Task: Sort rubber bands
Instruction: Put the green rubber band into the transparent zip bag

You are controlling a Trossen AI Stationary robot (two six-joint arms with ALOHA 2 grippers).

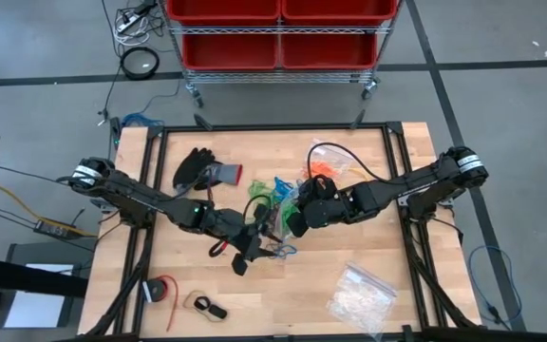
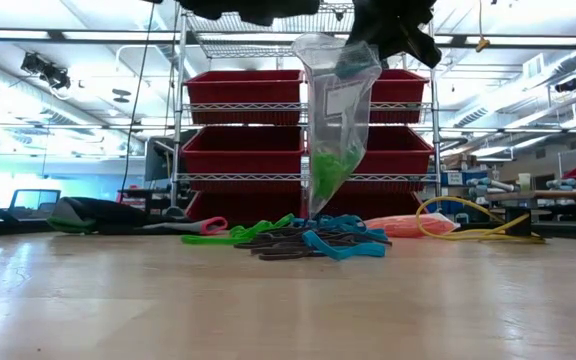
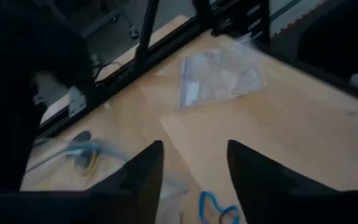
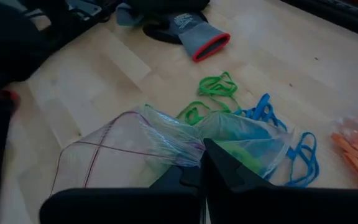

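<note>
The wooden table (image 1: 368, 152) is carrying all items under inspection. Beyond its far edge, a wire rack is holding red bins (image 2: 243, 152); their contents are not showing.

A clear plastic bag (image 2: 330, 110) is hanging above the table's middle, mouth up, pinched at its upper edge by the right gripper (image 4: 199, 167), whose fingers are pressing together on the plastic. Green rubber bands (image 2: 326, 165) are sitting in the bag's lower part; a blue-green patch is showing near its top. In the right wrist view the bag's red-lined mouth is gaping open toward the left arm.

A second clear bag of whitish pieces (image 1: 359, 293) is lying flat near the table's front right corner, sealed state not discernible.

A dark glove with grey cuff and red trim (image 1: 207, 171) is lying to the left of centre.

The left gripper (image 3: 191, 165) is hovering just beside the hanging bag's mouth, its fingers standing spread and holding nothing.

Loose rubber bands are lying in piles beneath the bag: blue (image 2: 343, 240), green (image 4: 219, 85) and black; orange (image 1: 323, 166) ones are in a clear bag farther back right.
</note>
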